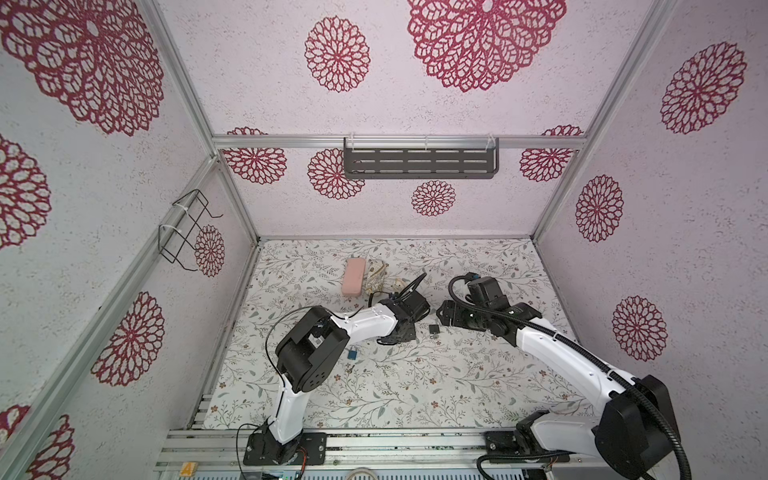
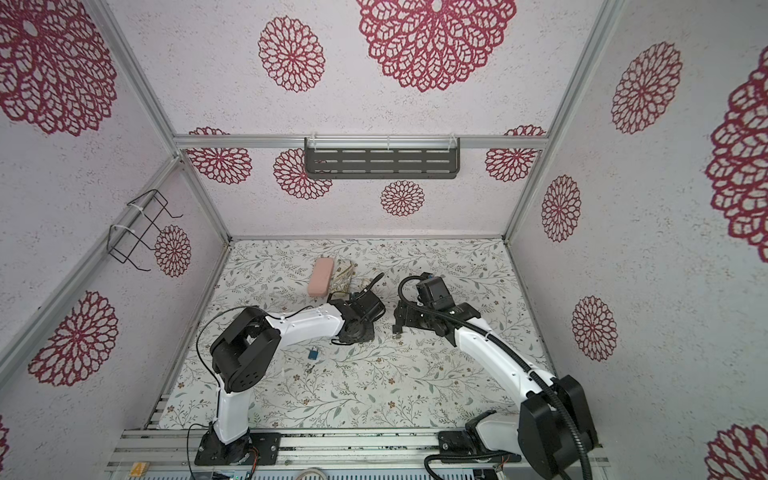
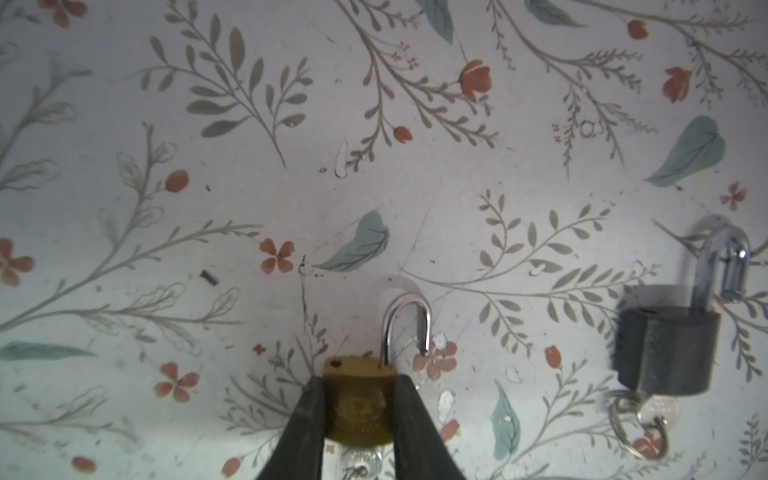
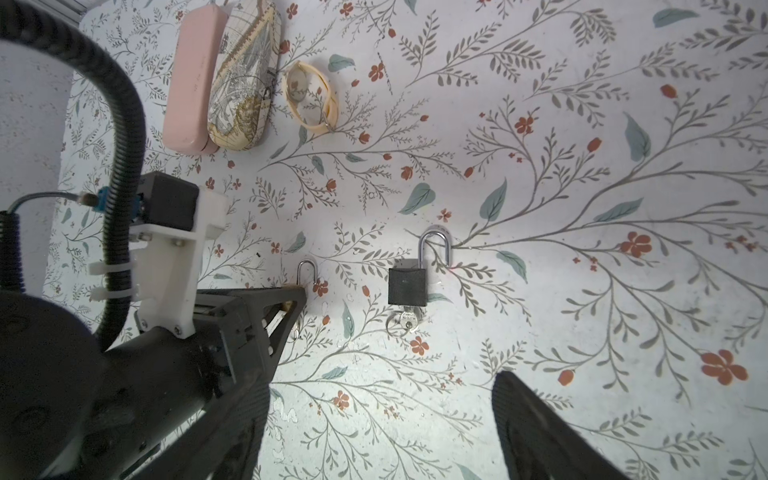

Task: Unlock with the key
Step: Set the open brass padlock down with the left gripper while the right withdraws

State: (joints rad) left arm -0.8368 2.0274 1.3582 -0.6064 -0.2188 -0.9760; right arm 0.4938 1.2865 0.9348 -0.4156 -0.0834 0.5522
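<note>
The left hand (image 3: 358, 378) is clenched on the brass lock (image 3: 359, 409), one finger (image 3: 305, 424) pressed to each side of the body; the lock sits low over the table (image 1: 415, 386) near its middle, and its shackle (image 3: 405, 324) is swung open, one leg in the body, the free end off to the side of the bare hole; a key (image 3: 359, 461) shows at the foot of the body, partly hidden between the fingers. Just beside it, apart from it, the black lock (image 3: 669, 353) lies flat on the table, its shackle open as well, with a ringed key (image 3: 656, 411) at its foot. The right hand (image 4: 382, 380) hangs near the black lock with its fingers spread wide and nothing between them; it touches neither lock. Nearer the left arm's elbow a blue lock (image 1: 352, 354) lies on the table, well apart from the other two. Toward the far wall a pink case (image 1: 353, 276) lies against a patterned case (image 4: 245, 83), with a wristwatch just beside them.
</note>
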